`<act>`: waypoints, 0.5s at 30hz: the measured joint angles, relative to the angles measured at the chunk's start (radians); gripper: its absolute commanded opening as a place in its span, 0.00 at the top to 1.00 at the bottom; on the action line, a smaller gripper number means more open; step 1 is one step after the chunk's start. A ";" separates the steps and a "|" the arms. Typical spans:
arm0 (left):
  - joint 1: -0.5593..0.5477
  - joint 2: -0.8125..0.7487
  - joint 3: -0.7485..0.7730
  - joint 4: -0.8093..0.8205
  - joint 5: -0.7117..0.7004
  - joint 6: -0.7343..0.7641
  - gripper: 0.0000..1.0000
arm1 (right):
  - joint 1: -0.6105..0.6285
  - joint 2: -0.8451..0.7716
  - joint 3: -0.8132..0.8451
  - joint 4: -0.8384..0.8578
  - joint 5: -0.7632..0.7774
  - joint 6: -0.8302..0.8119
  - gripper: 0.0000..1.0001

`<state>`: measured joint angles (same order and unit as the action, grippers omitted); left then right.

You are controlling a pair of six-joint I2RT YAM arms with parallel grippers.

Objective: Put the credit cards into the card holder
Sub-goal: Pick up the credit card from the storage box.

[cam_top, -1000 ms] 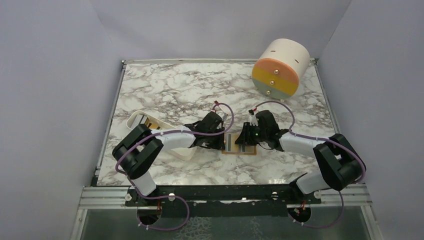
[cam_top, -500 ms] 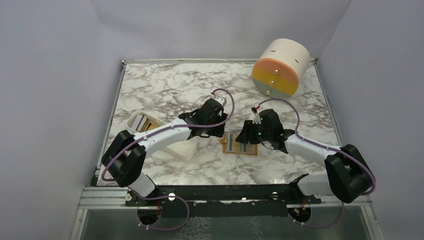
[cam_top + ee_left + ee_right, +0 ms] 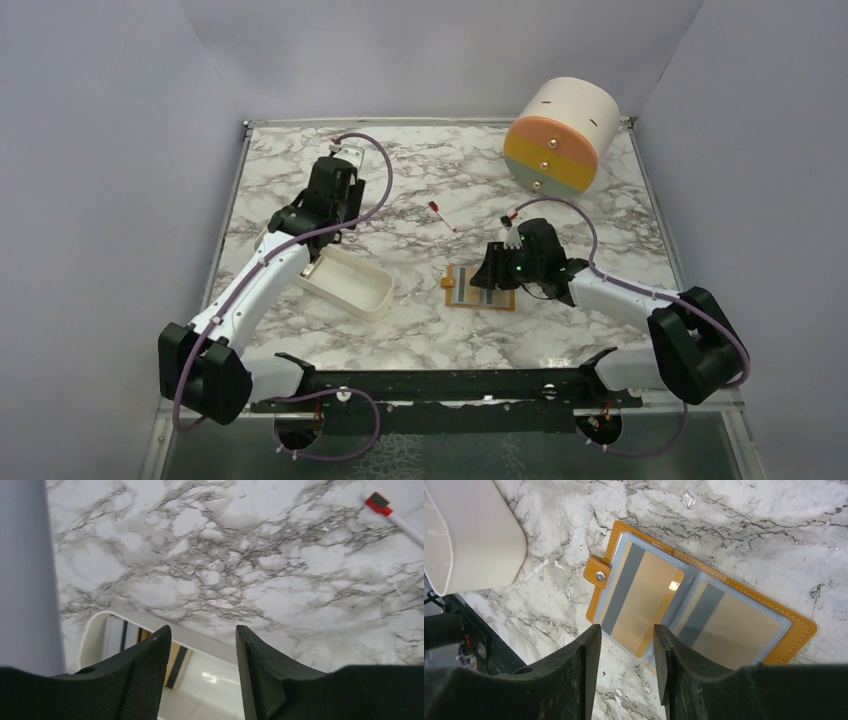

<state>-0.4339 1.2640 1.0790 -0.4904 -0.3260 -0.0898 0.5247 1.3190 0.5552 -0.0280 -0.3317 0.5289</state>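
The card holder (image 3: 796,630) lies open on the marble, orange-tan outside and blue-grey inside, with a snap tab at its left edge. A golden credit card (image 3: 644,602) with a grey stripe sits in its left half and a second one (image 3: 734,627) in its right half. My right gripper (image 3: 626,627) hangs open just above the holder's near edge, holding nothing; in the top view it (image 3: 490,272) covers part of the holder (image 3: 462,290). My left gripper (image 3: 202,630) is open and empty above the white tray's end, where a golden card (image 3: 175,652) and a silver-grey one (image 3: 115,635) lie.
The white oblong tray (image 3: 350,285) lies left of the card holder. A small red-and-white stick (image 3: 441,214) lies on the marble behind them. A big cream-orange drum (image 3: 560,135) stands at the back right. Grey walls close in the table.
Both grippers have opened. My left arm has swung away from the card holder, back and to the left, to the tray's far end. The right gripper has stayed over the holder.
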 measured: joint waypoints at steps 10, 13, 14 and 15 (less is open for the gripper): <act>0.227 -0.028 -0.089 0.008 -0.005 0.196 0.46 | 0.002 0.039 0.000 0.010 -0.044 -0.011 0.57; 0.277 -0.028 -0.179 0.069 -0.006 0.225 0.46 | 0.004 0.046 0.000 0.010 -0.057 -0.012 0.57; 0.290 -0.028 -0.206 0.085 -0.007 0.233 0.46 | 0.004 0.046 0.000 0.012 -0.061 -0.013 0.57; 0.302 -0.027 -0.232 0.101 -0.011 0.242 0.45 | 0.004 0.046 0.000 0.014 -0.066 -0.014 0.57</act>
<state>-0.1318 1.2369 0.8474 -0.3889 -0.3367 0.1524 0.5289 1.3651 0.5552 -0.0143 -0.3977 0.5144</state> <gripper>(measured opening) 0.538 0.430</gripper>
